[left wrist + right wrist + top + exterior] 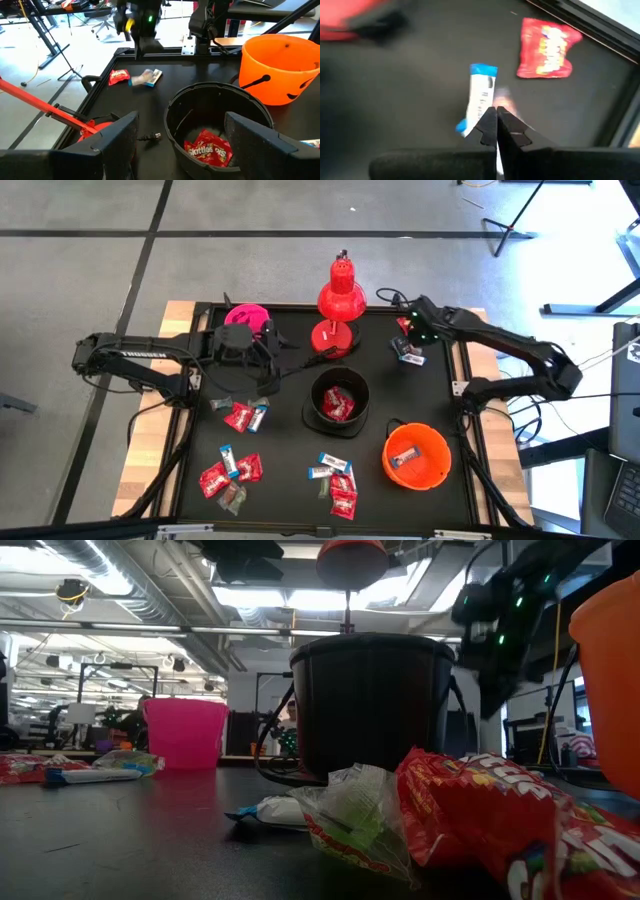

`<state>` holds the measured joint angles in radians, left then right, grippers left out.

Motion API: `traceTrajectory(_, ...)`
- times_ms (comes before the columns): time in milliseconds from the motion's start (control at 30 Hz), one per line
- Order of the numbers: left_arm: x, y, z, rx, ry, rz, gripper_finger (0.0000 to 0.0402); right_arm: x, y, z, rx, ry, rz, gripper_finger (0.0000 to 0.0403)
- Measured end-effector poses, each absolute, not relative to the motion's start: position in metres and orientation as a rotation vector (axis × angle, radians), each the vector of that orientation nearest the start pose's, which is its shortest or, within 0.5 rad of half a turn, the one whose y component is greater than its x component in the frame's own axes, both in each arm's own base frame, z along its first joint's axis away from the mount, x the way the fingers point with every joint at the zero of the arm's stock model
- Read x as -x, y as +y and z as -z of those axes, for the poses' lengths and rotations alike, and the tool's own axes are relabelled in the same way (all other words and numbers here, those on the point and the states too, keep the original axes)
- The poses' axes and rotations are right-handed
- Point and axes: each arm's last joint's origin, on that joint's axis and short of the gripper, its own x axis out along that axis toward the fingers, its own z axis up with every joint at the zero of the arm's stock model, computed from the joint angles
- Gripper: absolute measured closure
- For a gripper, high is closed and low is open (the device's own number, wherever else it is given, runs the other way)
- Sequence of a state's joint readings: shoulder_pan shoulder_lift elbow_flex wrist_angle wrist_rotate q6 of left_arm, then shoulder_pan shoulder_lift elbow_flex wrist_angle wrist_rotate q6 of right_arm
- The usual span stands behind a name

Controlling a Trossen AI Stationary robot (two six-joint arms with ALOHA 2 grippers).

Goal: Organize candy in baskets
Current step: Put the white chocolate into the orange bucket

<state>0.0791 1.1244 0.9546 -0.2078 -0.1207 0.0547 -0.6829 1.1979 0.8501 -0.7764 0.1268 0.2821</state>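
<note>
Both arms are dark, near-black, built of jointed tubular links with black cables trailing from their bases. The left arm [140, 358] bears white lettering along its long link. The right arm [520, 360] carries small green lights just behind its claw [408, 340]. Each claw [180, 145] ends in two flat, matte black fingers [487, 127] with squared edges.

"Skittles" is read on red candy packet [209, 150] lying inside black bucket [175, 107], left wrist view. "TROSSEN" is seen in white letters on left arm [140, 353], high view. Print on other wrappers, such as white-and-blue one [481, 92], cannot be read.
</note>
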Motion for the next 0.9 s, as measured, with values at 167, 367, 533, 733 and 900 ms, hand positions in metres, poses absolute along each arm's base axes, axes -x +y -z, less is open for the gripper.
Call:
traceTrajectory(167, -0.247, 0.019, -0.324, -0.063, 0.383, -0.172, 0.0118, -0.157, -0.106, -0.268, -0.570, 0.958, 0.683, 0.0402)
traceTrajectory(367, -0.248, 0.015, -0.326, -0.076, 0.355, -0.171, 0.0118, -0.152, -0.090, -0.281, -0.501, 0.900, 0.731, 0.0395)
traceTrajectory(533, -0.248, 0.015, -0.327, -0.081, 0.345, -0.171, 0.0118, -0.159, -0.094, -0.267, -0.478, 1.030, 0.747, 0.0346)
traceTrajectory(733, -0.248, 0.015, -0.327, -0.096, 0.349, -0.168, 0.0118, -0.175, -0.106, -0.231, -0.456, 1.242, 0.786, 0.0252)
traceTrajectory(900, -0.248, 0.015, -0.327, -0.096, 0.349, -0.168, 0.0118, -0.181, -0.110, -0.191, -0.502, 1.419, 0.799, 0.0212)
